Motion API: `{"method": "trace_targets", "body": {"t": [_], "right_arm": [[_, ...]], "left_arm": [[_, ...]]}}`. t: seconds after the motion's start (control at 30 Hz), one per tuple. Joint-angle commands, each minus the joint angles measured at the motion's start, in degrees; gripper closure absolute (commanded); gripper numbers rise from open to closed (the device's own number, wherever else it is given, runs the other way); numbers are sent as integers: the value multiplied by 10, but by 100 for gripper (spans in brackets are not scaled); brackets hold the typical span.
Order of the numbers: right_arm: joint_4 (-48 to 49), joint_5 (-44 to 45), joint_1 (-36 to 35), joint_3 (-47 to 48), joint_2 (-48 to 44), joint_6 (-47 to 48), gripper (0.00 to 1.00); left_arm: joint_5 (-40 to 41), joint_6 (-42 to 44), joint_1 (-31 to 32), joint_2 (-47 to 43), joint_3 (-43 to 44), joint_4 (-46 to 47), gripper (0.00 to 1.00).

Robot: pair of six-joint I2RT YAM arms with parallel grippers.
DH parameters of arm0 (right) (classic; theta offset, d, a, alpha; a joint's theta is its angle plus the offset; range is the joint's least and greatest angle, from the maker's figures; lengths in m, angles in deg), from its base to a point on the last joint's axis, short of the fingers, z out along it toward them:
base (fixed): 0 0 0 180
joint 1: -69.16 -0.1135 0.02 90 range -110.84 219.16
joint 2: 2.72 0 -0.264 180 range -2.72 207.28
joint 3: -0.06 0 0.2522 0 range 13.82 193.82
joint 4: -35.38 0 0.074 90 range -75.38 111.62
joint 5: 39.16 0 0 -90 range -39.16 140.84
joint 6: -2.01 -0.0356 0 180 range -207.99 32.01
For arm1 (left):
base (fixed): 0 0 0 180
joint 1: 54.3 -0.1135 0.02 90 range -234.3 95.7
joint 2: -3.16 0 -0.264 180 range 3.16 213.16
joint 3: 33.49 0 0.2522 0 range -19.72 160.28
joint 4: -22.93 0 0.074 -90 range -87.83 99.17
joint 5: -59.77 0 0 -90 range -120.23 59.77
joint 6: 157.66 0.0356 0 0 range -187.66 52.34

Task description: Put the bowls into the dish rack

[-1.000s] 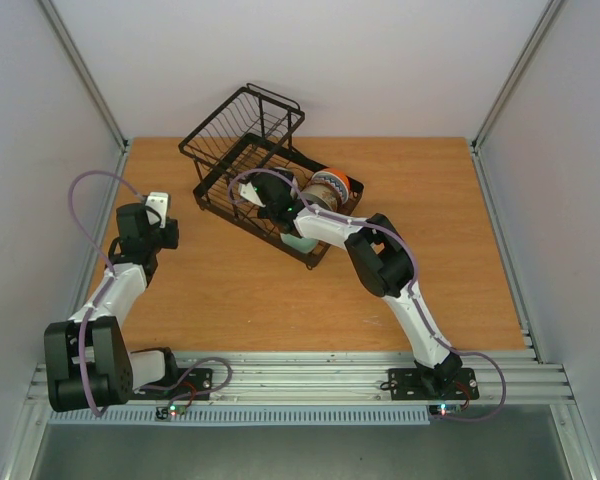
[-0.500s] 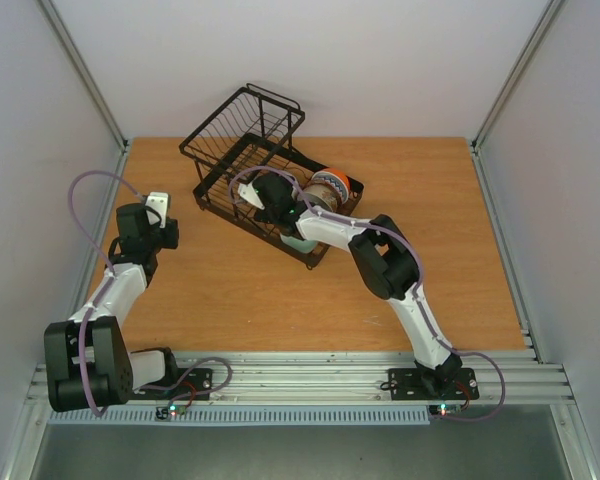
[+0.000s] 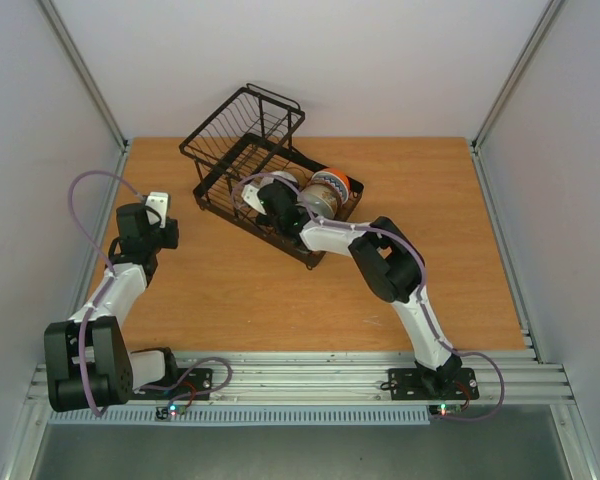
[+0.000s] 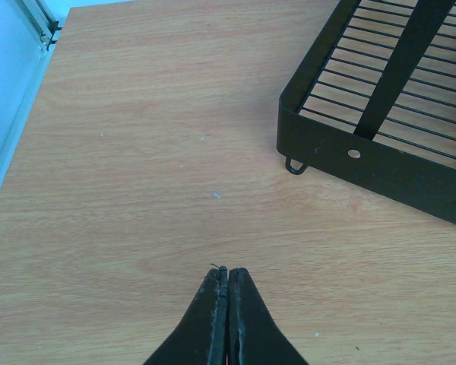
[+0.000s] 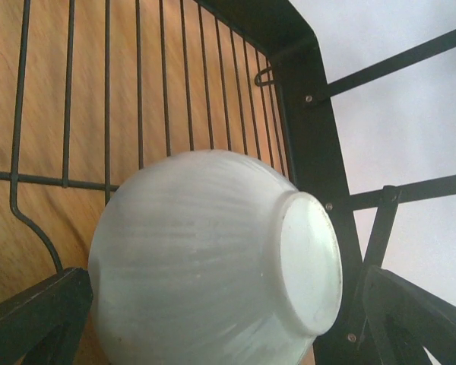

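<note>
Open table [image 3: 240,290] fills the lower middle and right of the top view. The rack [image 3: 245,150] blocks the upper middle, bowls [image 3: 332,187] crowding its right end.

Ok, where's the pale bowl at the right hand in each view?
Top external: pale bowl in the dish rack, beside the right hand.
Left wrist: not in it.
Right wrist: lower centre, between the fingers.
Shared landmark: the dish rack.

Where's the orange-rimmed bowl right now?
Top view: the orange-rimmed bowl sits at the right end of the dish rack, another bowl just left of it.
</note>
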Motion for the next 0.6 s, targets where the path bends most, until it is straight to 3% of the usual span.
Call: {"method": "trace_targets", "body": {"t": [0.0, 0.57], "right_arm": [[36, 5, -15, -24, -35, -4, 1], [43, -3, -39, -65, -104, -4, 1]], "left_arm": [[4, -3, -3, -5, -5, 37, 100], [3, -2, -4, -7, -5, 37, 100]]}}
